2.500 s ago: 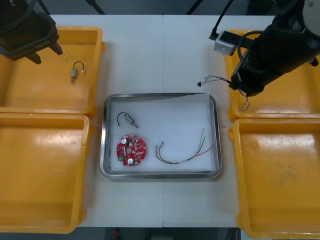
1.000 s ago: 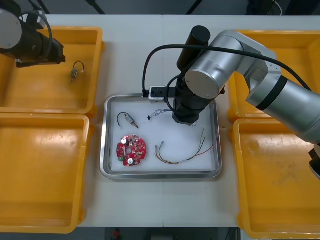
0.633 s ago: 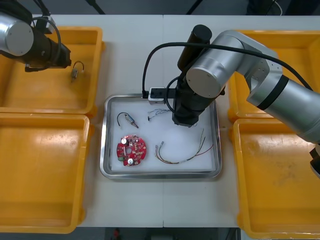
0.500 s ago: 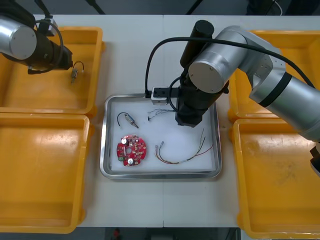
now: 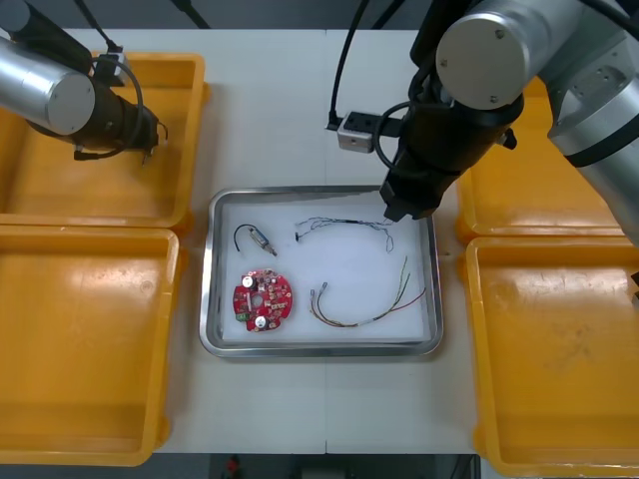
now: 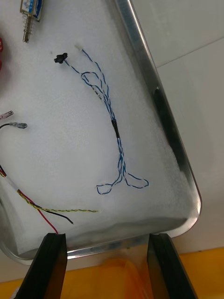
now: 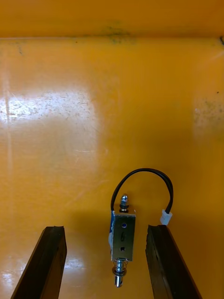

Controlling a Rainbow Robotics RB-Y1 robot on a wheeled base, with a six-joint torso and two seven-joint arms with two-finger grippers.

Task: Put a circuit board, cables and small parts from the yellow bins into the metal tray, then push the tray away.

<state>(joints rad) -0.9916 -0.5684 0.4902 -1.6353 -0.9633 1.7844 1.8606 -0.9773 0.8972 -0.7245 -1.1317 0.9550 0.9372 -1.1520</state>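
Front view: table (image 5: 300,120); left jaws spread over yellow bin (image 5: 90,195), right jaws spread at metal tray (image 5: 319,349).

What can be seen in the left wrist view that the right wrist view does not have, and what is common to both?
Left wrist view: a small metal part with a black cable loop lies on a yellow bin floor, facing the open left gripper.
Right wrist view: the metal tray holds a twisted blue and white cable, a red and yellow cable and another small metal part, ahead of the open right gripper.
Both: black fingers standing apart, and yellow bin surface.
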